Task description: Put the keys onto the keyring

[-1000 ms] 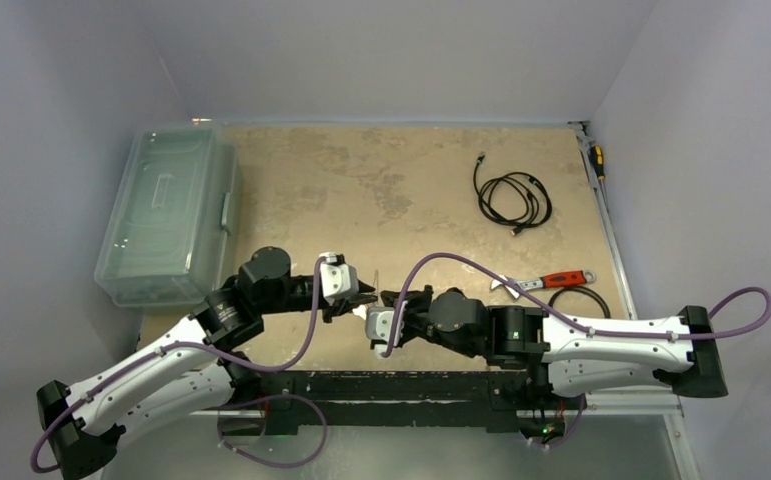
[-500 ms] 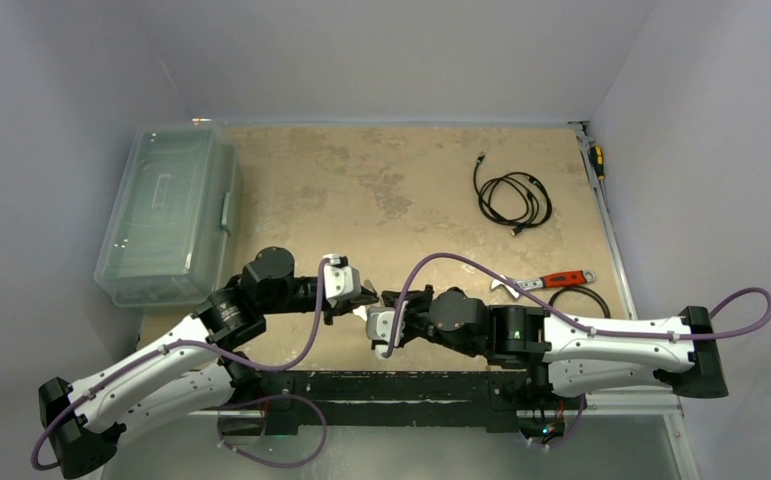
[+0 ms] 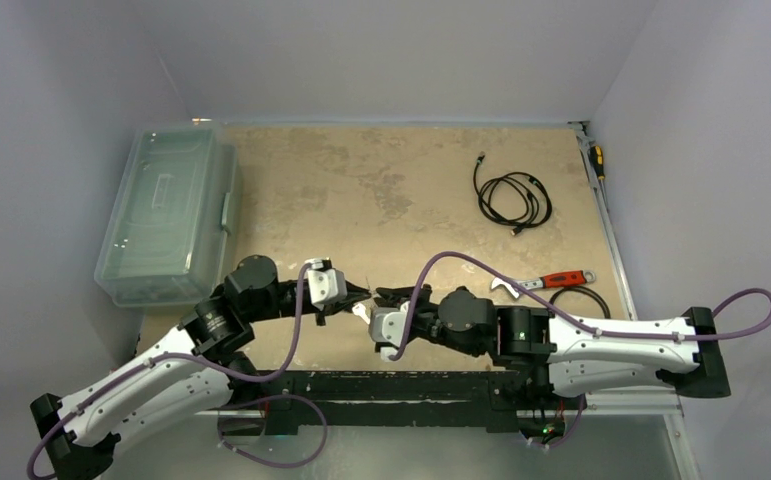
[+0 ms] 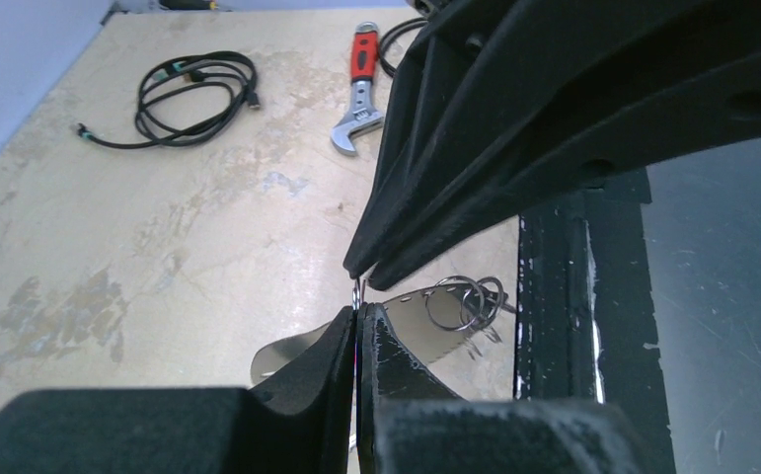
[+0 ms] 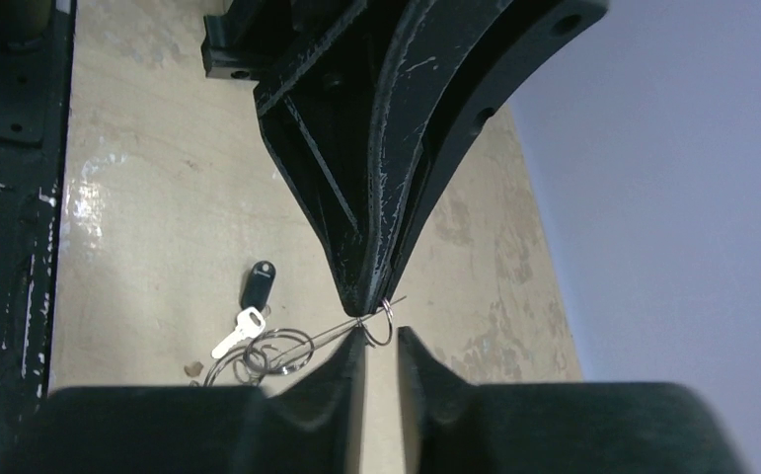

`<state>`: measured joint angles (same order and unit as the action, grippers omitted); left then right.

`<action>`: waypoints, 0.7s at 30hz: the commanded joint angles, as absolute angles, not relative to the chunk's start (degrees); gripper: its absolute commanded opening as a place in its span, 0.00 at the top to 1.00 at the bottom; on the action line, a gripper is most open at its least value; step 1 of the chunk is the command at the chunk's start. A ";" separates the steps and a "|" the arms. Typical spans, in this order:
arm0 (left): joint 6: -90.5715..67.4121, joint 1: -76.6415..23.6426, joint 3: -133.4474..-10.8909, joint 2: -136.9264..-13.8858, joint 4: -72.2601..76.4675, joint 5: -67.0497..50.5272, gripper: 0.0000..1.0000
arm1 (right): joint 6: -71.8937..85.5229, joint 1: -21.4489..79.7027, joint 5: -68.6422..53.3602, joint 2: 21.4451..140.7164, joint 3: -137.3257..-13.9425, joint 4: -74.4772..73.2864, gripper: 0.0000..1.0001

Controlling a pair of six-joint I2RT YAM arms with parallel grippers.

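Two grippers meet tip to tip above the near edge of the table [image 3: 361, 180]. We find the left gripper [image 4: 358, 316] pinched fully on a small wire ring [image 4: 358, 293]. The right gripper [image 5: 384, 341] stands at a narrow gap just beside that ring, clamping nothing. The keyring [image 4: 411, 331], a pale crescent, hangs from the left gripper, with loose rings [image 4: 465, 299] at its end. The black-headed key [image 5: 258, 282] and the silver key [image 5: 241, 333] lie nearby on the table; we cannot tell whether either is threaded. We judge these parts light, stiff, thin and slippery: take each key by its flat head, the ring across its wire.
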<state>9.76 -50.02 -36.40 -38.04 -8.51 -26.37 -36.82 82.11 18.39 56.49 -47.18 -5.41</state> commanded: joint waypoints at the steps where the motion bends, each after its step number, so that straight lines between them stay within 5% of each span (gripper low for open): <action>1: 8.62 -49.68 -35.13 -35.24 -5.17 -23.10 1.00 | -34.78 82.75 18.27 53.63 -47.29 -0.18 0.71; 8: 7.98 -49.52 -34.10 -32.20 -4.28 -22.06 1.00 | -28.14 81.72 16.09 45.03 -39.67 10.43 0.47; 21: 7.18 -49.47 -33.09 -29.09 -2.58 -24.39 1.00 | -9.54 57.63 -24.87 46.68 -37.97 16.95 0.51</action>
